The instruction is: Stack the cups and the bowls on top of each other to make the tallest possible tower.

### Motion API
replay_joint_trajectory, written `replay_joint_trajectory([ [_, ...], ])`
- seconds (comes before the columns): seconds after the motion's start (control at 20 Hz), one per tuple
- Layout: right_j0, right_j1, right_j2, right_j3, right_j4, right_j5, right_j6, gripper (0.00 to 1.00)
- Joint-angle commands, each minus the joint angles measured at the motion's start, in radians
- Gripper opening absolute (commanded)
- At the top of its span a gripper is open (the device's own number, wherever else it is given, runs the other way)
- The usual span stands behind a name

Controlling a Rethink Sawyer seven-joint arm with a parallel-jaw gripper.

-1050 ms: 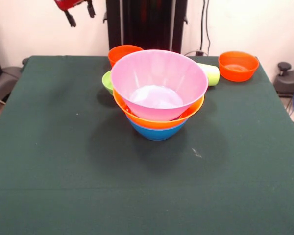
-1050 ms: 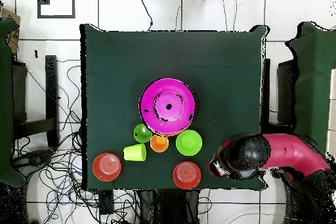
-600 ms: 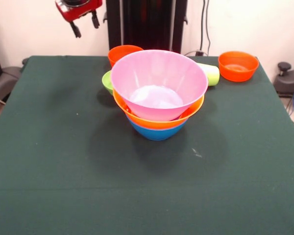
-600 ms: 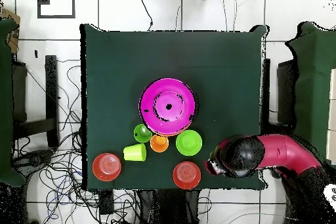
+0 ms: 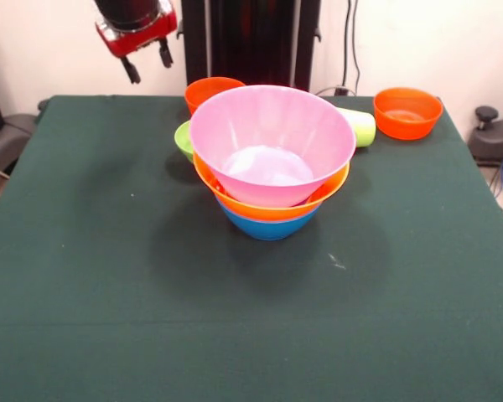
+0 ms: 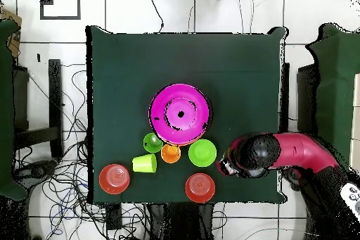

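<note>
Front view: the gripper point(image 5: 147, 60) hangs high with its fingers spread and empty, clear of the tower point(image 5: 271, 159) at mid-table, pink bowl point(image 5: 272, 138) nested on top for stability.

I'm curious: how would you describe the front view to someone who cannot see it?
A pink bowl sits nested in a yellow-orange bowl and a blue bowl at the middle of a green table. The open gripper hangs at upper left.
</note>
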Motion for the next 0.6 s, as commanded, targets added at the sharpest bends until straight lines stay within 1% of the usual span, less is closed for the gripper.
replay_joint_trajectory([
  [0.05, 0.092, 0.113, -0.071, -0.145, 0.005, -0.102, 0.163, 1.0],
  [0.2, 0.096, 0.162, -0.092, -0.171, 0.009, -0.142, 0.179, 1.0],
  [0.3, 0.118, 0.172, -0.104, -0.174, 0.014, -0.146, 0.197, 1.0],
  [0.45, 0.151, 0.16, -0.112, -0.152, 0.044, -0.142, 0.219, 1.0],
  [0.6, 0.169, 0.146, -0.125, -0.13, 0.058, -0.154, 0.226, 1.0],
])
